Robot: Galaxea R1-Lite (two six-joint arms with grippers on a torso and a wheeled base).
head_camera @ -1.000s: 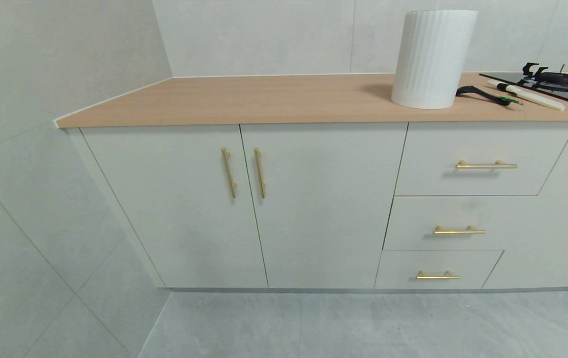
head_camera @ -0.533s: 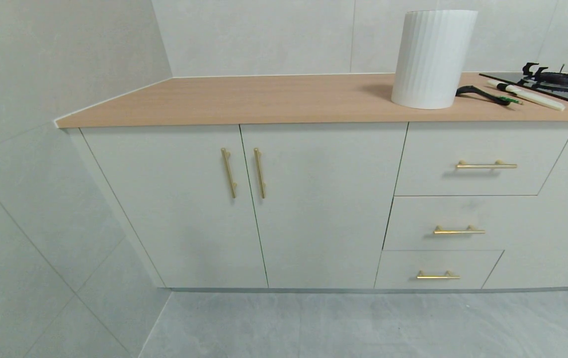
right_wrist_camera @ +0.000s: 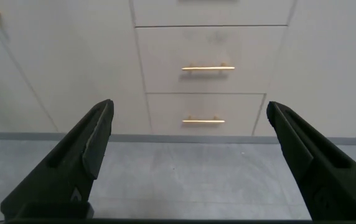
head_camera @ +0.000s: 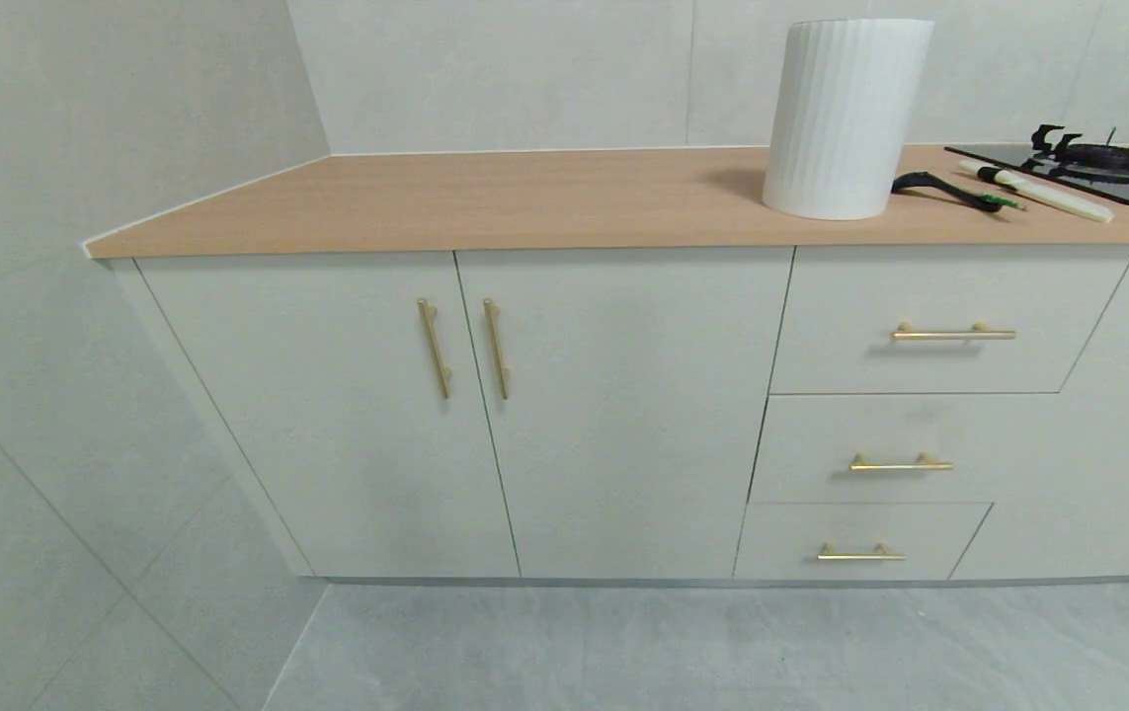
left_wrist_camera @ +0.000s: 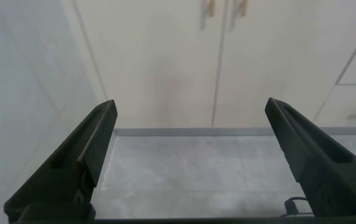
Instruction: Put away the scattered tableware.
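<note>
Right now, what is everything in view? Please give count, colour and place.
counter: 1, light wood, above doors
stove: 1, black, counter's right end
container: 1, white, upright on counter
black utensil: 1, black, lying between container and stove
white utensil: 1, white, lying at stove's edge
doors: 2, pale grey, gold handles, under counter
drawers: 3, pale grey, gold handles, right of doors
left gripper: 1, black, open, facing doors
right gripper: 1, black, open, facing drawers

White container with vertical ribbing on a light-brown wood-grain counter. Pale grey cabinets with gold handles.
</note>
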